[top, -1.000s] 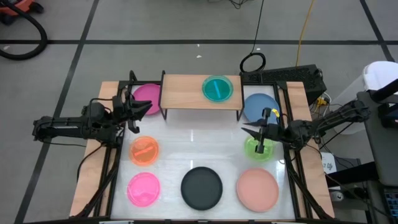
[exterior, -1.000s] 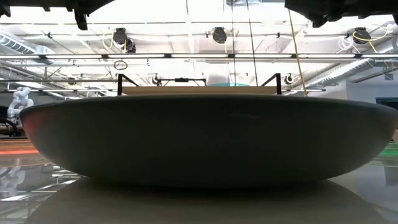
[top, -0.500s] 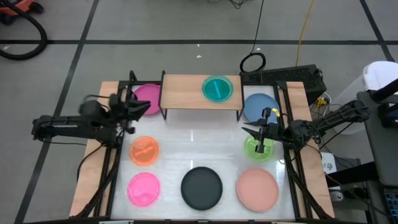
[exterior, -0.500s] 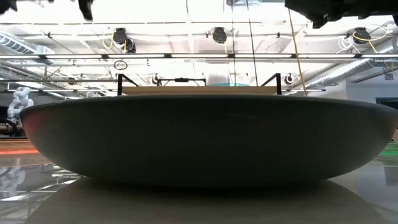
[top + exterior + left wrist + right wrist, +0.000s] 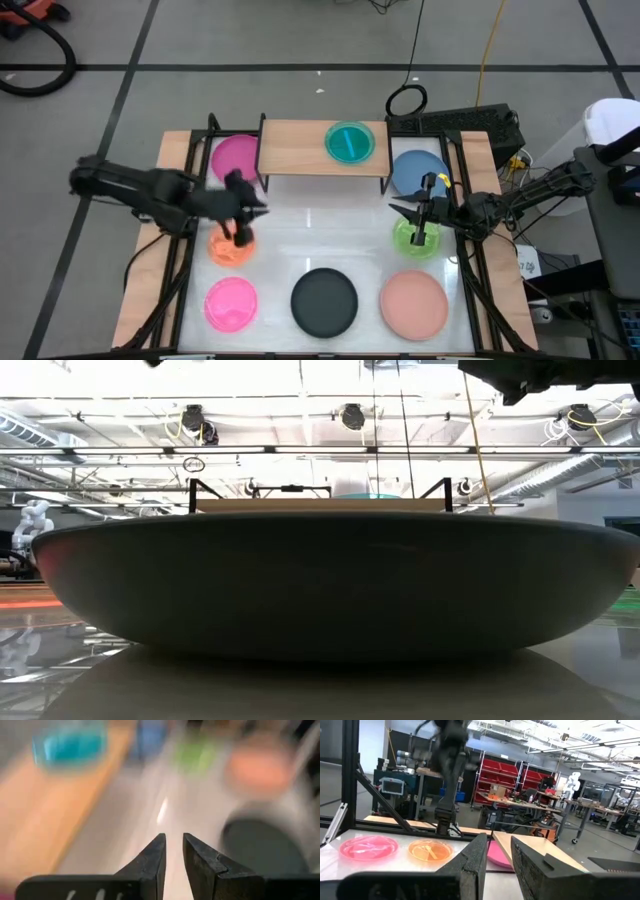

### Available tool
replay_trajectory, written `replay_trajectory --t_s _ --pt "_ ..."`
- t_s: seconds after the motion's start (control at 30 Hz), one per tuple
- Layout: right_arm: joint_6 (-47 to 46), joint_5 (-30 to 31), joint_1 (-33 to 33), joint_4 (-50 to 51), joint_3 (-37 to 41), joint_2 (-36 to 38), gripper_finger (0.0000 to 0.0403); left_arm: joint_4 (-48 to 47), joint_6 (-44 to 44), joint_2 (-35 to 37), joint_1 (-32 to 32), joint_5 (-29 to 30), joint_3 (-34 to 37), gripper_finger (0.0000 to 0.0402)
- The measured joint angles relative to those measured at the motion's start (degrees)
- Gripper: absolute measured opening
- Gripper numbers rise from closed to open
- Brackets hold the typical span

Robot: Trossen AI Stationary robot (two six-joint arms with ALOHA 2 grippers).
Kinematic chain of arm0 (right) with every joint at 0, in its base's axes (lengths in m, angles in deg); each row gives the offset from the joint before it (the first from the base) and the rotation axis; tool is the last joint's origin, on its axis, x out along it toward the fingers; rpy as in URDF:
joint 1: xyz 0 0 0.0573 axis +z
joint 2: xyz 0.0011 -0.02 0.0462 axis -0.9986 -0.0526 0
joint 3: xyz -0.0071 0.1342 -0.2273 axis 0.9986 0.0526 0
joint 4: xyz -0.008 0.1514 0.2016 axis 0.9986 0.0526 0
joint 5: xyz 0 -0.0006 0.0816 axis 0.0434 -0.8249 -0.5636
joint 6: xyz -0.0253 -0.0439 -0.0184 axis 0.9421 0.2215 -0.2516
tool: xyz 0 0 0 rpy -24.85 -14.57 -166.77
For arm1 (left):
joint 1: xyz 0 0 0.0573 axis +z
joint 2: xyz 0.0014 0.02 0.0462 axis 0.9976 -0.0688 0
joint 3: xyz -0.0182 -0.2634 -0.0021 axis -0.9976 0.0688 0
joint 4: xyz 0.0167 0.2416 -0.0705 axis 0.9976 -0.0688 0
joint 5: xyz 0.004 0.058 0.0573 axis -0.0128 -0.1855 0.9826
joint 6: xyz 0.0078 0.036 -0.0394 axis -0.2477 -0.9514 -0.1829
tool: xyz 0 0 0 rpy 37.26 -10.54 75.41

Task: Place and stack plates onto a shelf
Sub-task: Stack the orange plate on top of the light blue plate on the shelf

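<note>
Only the cyan plate (image 5: 349,142) sits on the shelf (image 5: 300,150) at upper centre; seven wait below, the left gripper (image 5: 243,228) and right gripper (image 5: 420,222) both nearly pressed together, empty.

Eight plates in all. Four are small and translucent: one cyan plate (image 5: 350,142), one green plate (image 5: 416,238), one orange plate (image 5: 230,246), one pink plate (image 5: 231,304). Four are larger and opaque: one magenta plate (image 5: 236,156), one blue plate (image 5: 417,172), one black plate (image 5: 324,301), one salmon plate (image 5: 414,304). One shelf (image 5: 300,150). One table (image 5: 330,235). Two arms, each with one claw: left claw (image 5: 250,212), right claw (image 5: 397,210).
</note>
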Motion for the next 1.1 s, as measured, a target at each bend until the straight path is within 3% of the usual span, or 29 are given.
replay_trajectory --t_s 0.07,0.2,0.33,0.47,0.67,1.1 --pt "-0.75 0.00 0.00 0.16 0.00 0.00 0.0071 -11.78 7.00 -6.14 -1.96 0.38 -3.29 0.0072" --pt "-0.93 0.00 0.00 0.29 0.00 -0.09 0.0071 -25.46 22.81 -15.19 -6.02 -2.78 -3.13 0.0072" --pt "-0.96 -0.04 0.00 0.29 0.00 -0.09 0.0071 -27.33 33.37 -20.58 -10.73 -4.67 -0.14 0.0072" --pt "-1.00 -0.07 0.00 0.27 0.00 -0.09 0.0071 -20.21 44.66 -24.86 -13.75 -4.74 1.42 0.0072" --pt "-1.08 -0.07 0.00 -0.17 -0.01 -0.09 0.0071 -17.11 49.51 -31.21 -15.64 -1.17 1.43 0.0072" --pt "-1.17 -0.05 0.00 -0.07 -0.02 -0.19 0.0071 -16.21 47.85 -42.26 -14.20 -3.08 1.45 0.0072"
